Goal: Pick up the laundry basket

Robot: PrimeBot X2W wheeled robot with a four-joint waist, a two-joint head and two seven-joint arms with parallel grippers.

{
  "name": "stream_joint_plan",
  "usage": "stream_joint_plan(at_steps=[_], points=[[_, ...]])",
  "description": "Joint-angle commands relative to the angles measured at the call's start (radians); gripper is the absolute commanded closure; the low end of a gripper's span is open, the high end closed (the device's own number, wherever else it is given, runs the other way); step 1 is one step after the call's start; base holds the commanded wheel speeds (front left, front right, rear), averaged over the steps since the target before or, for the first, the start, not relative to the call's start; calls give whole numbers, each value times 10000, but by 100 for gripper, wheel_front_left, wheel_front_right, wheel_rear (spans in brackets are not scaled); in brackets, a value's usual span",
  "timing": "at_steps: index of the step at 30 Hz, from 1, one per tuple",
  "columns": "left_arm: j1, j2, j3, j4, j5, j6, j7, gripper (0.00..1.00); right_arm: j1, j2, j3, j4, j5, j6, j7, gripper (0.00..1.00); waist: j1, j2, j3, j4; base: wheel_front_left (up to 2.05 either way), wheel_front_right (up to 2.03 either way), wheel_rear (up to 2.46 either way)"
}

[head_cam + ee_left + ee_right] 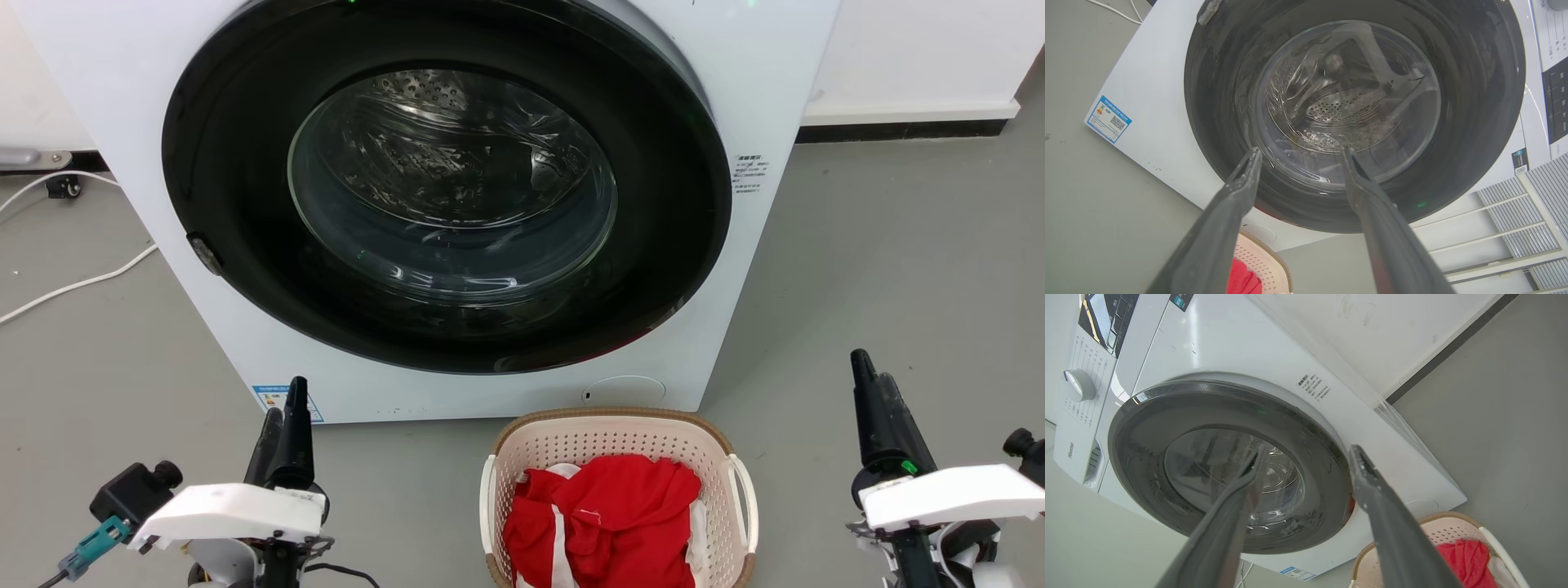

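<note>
The laundry basket [612, 439] stands on the grey floor just in front of the washer, cream and perforated, with a brown rim and white side handles. Red and white cloth [604, 514] fills it. My left gripper [286, 400] hovers to the basket's left, open and holding nothing, fingers pointing at the washer. To the basket's right my right gripper [872, 371] is likewise open and holding nothing. In the left wrist view the gripper [1301, 153] frames the washer door, with the basket [1259, 261] low between the fingers. The right wrist view has its gripper [1308, 451] spread and the basket [1447, 533] at lower right.
A white front-loading washer [759, 90] with a shut round glass door [449, 188] rises right behind the basket. White cables [73, 286] run over the floor at left. A white wall with dark baseboard [898, 131] is at back right. A slatted white grille [1535, 204] is beside the washer.
</note>
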Motion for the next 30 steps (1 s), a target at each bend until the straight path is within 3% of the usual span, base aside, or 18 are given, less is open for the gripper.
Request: stream_joint_plan(at_steps=[1, 5, 30], points=[[-265, 44, -90, -187, 526, 74, -121, 0, -33, -47, 75, -224, -604, 0, -122, 0, 0, 0, 2, 1, 0, 0, 0], [-229, 47, -275, -68, 1674, 211, -330, 0, 57, -52, 159, -96, -1827, 0, -337, 0, 0, 0, 10, 4, 0, 0, 0], [-310, 149, -772, 85, 5036, 504, -1078, 0, 173, -71, 158, -112, -5148, 0, -1078, 0, 0, 0, 69, 4, 0, 0, 0]])
